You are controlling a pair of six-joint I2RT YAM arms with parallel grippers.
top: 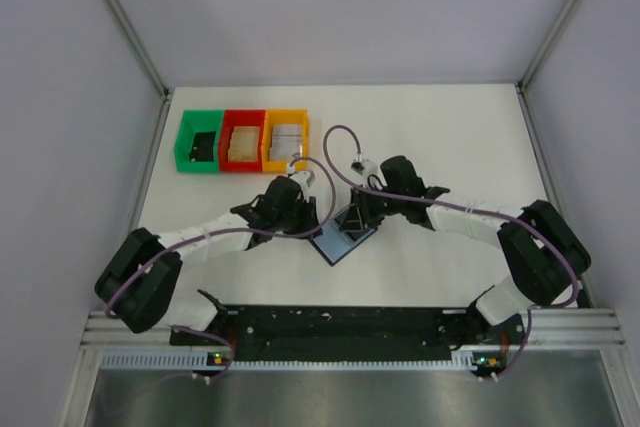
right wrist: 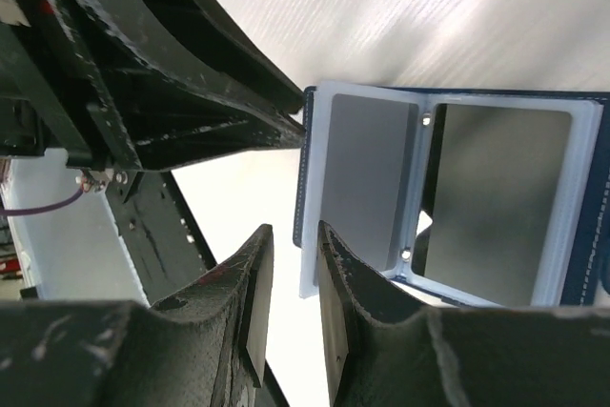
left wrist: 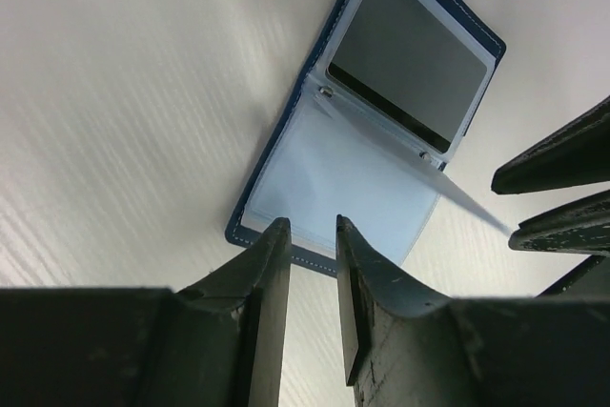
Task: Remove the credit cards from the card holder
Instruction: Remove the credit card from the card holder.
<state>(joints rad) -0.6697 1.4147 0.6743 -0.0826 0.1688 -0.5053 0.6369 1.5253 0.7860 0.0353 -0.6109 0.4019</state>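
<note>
Narrowly parted left fingers [left wrist: 267, 283] and right fingers [right wrist: 250, 278], each at card holder [left wrist: 334, 173] edge

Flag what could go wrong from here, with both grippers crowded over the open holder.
1. The credit cards sit inside clear sleeves; the right gripper, at the sleeve edge, might pinch plastic and drag the whole card holder.
2. The left gripper is at the holder's near edge but does not clearly pin it, so it could slide.
3. The two grippers are close and could collide.
</note>
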